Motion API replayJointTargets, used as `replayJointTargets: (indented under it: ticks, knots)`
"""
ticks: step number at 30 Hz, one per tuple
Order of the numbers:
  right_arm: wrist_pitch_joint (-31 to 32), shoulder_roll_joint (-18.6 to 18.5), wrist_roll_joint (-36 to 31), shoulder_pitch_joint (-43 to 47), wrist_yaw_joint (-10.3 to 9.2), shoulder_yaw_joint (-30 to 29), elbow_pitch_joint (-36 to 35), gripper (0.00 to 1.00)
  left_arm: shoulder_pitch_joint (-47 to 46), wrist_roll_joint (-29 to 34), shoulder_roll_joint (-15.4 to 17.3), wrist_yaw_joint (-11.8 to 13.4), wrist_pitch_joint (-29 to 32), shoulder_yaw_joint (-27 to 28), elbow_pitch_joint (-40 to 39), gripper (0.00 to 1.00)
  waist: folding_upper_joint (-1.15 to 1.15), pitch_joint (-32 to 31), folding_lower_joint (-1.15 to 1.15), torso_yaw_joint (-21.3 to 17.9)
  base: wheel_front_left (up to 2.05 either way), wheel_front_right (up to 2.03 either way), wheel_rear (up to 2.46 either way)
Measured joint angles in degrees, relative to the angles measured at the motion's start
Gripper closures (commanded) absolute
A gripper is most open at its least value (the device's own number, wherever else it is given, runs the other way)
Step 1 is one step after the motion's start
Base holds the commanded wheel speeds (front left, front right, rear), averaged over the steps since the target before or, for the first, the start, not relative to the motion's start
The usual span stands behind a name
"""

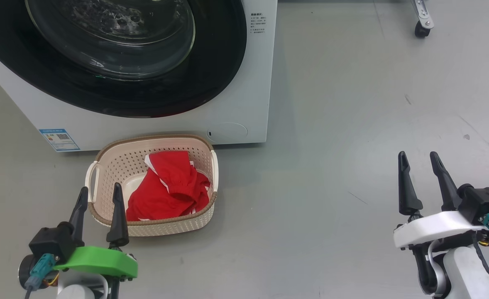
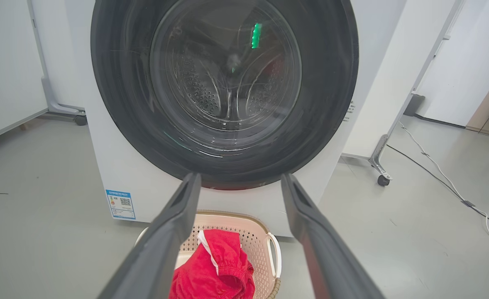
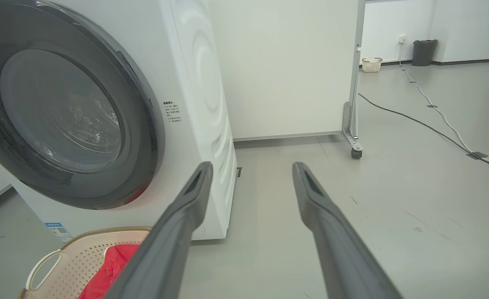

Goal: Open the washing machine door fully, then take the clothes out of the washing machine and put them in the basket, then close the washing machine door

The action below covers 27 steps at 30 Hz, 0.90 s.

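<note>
Evidently the closing step is finished (as far as I can judge) — the washing machine door looks flush against the washing machine, and the red clothes lie in the basket just in front. Both the left tool and the right tool gape wide, empty — next, only a latch check.

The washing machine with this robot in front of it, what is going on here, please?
A two-armed robot has been unloading laundry, and the job looks done. The washing machine door sits shut against the washing machine. The red clothes lie in the basket on the floor just in front of it. The left gripper and right gripper are both open and empty, touching nothing.
</note>
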Motion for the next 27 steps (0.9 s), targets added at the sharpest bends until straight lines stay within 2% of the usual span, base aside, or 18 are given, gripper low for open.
replayJointTargets:
  ticks: [27]
  knots:
    - [0.01, 1.24, -1.46, 0.87, 1.19, -1.36, -0.16, 0.00, 0.08, -3.57, 0.00, -0.57, 0.00, 0.37, 0.18, 0.00, 0.00, -0.05, 0.00, -0.12, 0.00, 0.00, 0.00]
